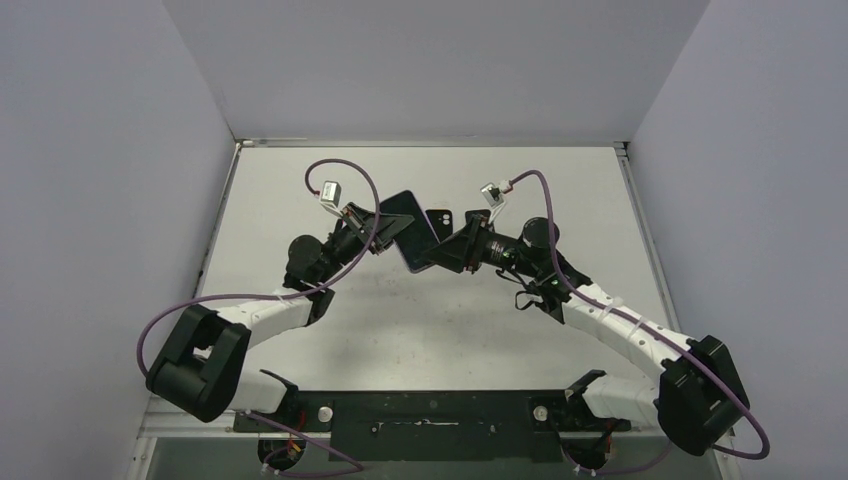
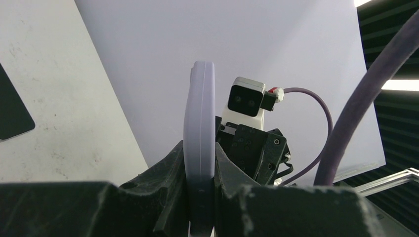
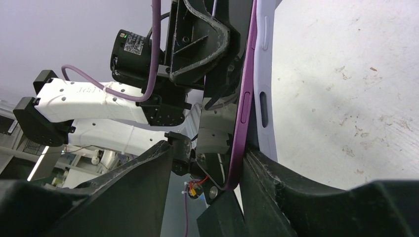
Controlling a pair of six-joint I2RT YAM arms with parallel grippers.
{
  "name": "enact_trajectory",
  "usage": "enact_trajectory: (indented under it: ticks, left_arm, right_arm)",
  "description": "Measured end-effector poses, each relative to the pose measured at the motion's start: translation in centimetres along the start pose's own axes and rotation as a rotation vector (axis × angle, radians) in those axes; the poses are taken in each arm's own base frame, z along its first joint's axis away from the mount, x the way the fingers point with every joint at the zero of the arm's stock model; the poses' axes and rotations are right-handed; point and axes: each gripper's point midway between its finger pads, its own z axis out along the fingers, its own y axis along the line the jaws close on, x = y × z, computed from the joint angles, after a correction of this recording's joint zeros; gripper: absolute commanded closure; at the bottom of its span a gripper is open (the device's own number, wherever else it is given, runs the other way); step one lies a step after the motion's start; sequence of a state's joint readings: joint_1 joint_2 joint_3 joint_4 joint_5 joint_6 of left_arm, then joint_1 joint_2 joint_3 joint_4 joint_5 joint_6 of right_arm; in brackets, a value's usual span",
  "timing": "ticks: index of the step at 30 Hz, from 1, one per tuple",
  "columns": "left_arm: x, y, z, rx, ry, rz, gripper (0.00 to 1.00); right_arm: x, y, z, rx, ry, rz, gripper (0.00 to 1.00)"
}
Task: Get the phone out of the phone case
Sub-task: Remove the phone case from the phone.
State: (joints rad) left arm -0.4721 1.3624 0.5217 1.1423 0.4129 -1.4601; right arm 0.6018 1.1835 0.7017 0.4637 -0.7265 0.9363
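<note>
phone (image 1: 408, 228) | raised over table (image 1: 420, 330) | between left gripper (image 1: 383, 228) and right gripper (image 1: 442, 250)

Bright, even, diffuse light; faint soft shadows; wrist views darker, near foreground slightly blurred.

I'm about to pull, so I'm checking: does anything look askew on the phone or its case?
Yes. In the right wrist view, the purple edge of the phone appears to stand off the lavender phone case instead of sitting flush, so it looks partly unseated. The left gripper clamps the case.
</note>
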Motion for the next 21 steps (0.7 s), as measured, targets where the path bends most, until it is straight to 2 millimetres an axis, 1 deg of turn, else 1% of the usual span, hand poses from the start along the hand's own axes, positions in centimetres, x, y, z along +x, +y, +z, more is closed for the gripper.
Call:
enact_trajectory:
  ticks: [4,7,11,12,14,15,17,21]
  left_arm:
    - [0.1,-0.1,0.1,0.009,-0.004,0.007,1.00]
    - [0.3,-0.1,0.2,0.011,-0.004,0.024,1.00]
    - [0.6,-0.2,0.4,0.019,-0.010,0.047,0.99]
    - [0.6,-0.2,0.4,0.020,-0.012,0.052,0.93]
    - [0.5,-0.3,0.4,0.026,-0.017,0.067,0.74]
    - [0.4,-0.3,0.4,0.030,-0.021,0.073,0.68]
    - [0.5,-0.5,0.3,0.036,-0.023,0.087,0.59]
    - [1.6,-1.3,-0.2,0.056,0.003,0.114,0.46]
  right_arm:
    - [-0.1,0.0,0.2,-0.011,-0.001,0.005,0.55]
    - [-0.1,-0.3,0.4,-0.018,0.003,0.015,0.63]
    - [-0.2,-1.0,1.0,-0.025,0.005,0.043,0.79]
    - [-0.3,-1.2,1.1,-0.026,0.006,0.052,0.83]
    - [-0.3,-1.3,1.2,-0.034,0.008,0.068,0.90]
    - [-0.4,-1.2,1.2,-0.041,0.009,0.076,0.94]
    - [-0.3,-0.9,1.2,-0.055,0.014,0.076,1.00]
    - [-0.1,-0.8,1.3,-0.062,0.023,0.086,1.00]
